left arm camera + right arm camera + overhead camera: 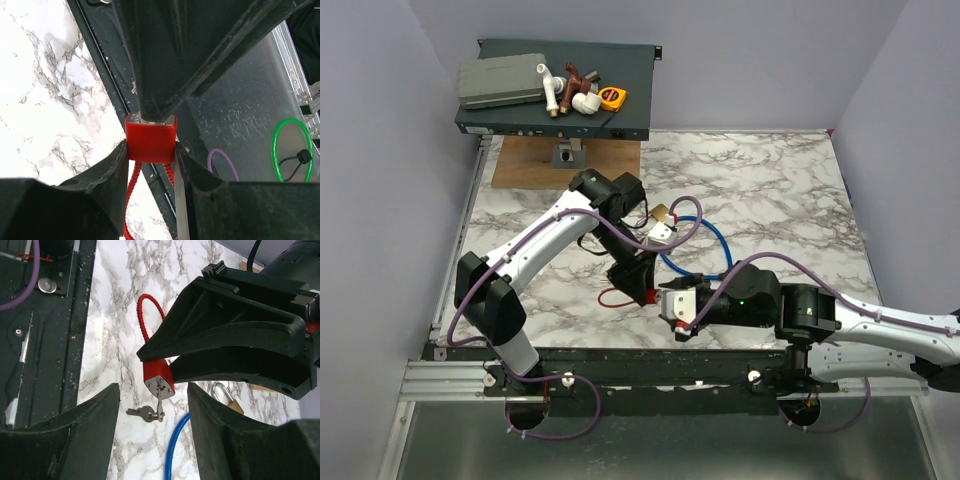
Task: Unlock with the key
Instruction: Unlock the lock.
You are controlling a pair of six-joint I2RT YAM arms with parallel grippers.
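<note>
Worktop (770,190) smooth, glossy marble-pattern; red lock body (157,377) glossy plastic; cord (142,315) ribbed; key (159,405) bright bare metal.

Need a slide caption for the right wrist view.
Left gripper holds the red cable lock, key hanging from its keyhole.

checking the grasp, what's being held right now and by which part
The left gripper pinches the red cable lock by its body; the right gripper is open, holding nothing.

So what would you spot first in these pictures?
The bright red block pinched in the left claw, near the front of the marble table, with a red cord looping from it. Small silver keys sit at its end, and the right claw is partly open close by.
</note>
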